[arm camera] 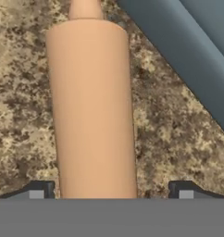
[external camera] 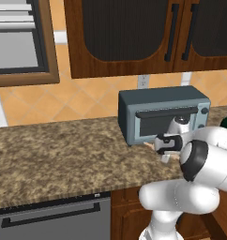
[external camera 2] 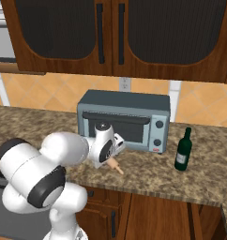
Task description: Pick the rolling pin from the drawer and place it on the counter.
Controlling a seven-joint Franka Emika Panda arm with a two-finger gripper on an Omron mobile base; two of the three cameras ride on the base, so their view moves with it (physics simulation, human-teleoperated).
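The rolling pin (arm camera: 93, 111) is a smooth, light-brown wooden rod with a thinner handle at its end. It lies flat on the counter (external camera: 54, 154), just in front of the toaster oven (external camera 2: 127, 119). The gripper (arm camera: 111, 190) is right over it with its two dark fingertips (arm camera: 37, 190) spread wide, one on each side of the rod and not pinching it, so the pin is let go. The counter is bumpy-looking speckled brown and tan stone with a dark front edge, and it has lots of bare room to the left. The toaster oven is a blue-grey metal box with a dark handle bar and round knobs. A dark green bottle (external camera 2: 183, 150) stands to its right; its label is too small to read.
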